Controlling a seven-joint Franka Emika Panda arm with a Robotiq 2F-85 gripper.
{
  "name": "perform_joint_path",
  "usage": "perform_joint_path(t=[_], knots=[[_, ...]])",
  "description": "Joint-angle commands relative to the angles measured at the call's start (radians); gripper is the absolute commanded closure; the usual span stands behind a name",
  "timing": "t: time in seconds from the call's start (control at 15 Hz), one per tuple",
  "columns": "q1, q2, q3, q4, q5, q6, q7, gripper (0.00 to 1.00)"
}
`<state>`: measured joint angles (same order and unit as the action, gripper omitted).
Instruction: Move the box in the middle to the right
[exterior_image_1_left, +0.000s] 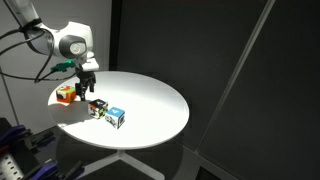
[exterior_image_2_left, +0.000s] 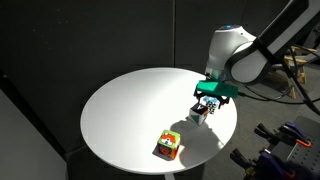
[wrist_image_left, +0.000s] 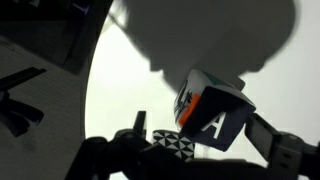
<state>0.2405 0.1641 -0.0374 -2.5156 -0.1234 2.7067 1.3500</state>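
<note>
The box (exterior_image_1_left: 99, 106) is a small dark cube near the table's edge, between an orange-red cube (exterior_image_1_left: 66, 93) and a blue-and-white cube (exterior_image_1_left: 117, 117). My gripper (exterior_image_1_left: 88, 88) hangs open well above the table, beside the box and a little toward the orange-red cube. In an exterior view the gripper (exterior_image_2_left: 206, 103) is right over the box (exterior_image_2_left: 202, 113), partly hiding the blue-and-white cube. In the wrist view a black-and-white patterned face of the blue-and-white cube shows low between my open fingers (wrist_image_left: 205, 140). The box, with a white "A", lies just beyond it.
The round white table (exterior_image_1_left: 150, 95) stands on a pedestal against dark curtains. The orange-red cube (exterior_image_2_left: 168, 146) sits near the rim. All three cubes lie close to the table's edge (exterior_image_2_left: 225, 140). Cables and equipment stand beside the arm.
</note>
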Motion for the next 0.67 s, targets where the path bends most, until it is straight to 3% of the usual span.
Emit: perform_joint_path(t=[0.0, 0.6], knots=[[-0.033, -0.066, 0.037, -0.034, -0.042, -0.052, -0.157, 0.0], [-0.036, -0.114, 0.101, -0.043, -0.06, -0.072, -0.568, 0.0]])
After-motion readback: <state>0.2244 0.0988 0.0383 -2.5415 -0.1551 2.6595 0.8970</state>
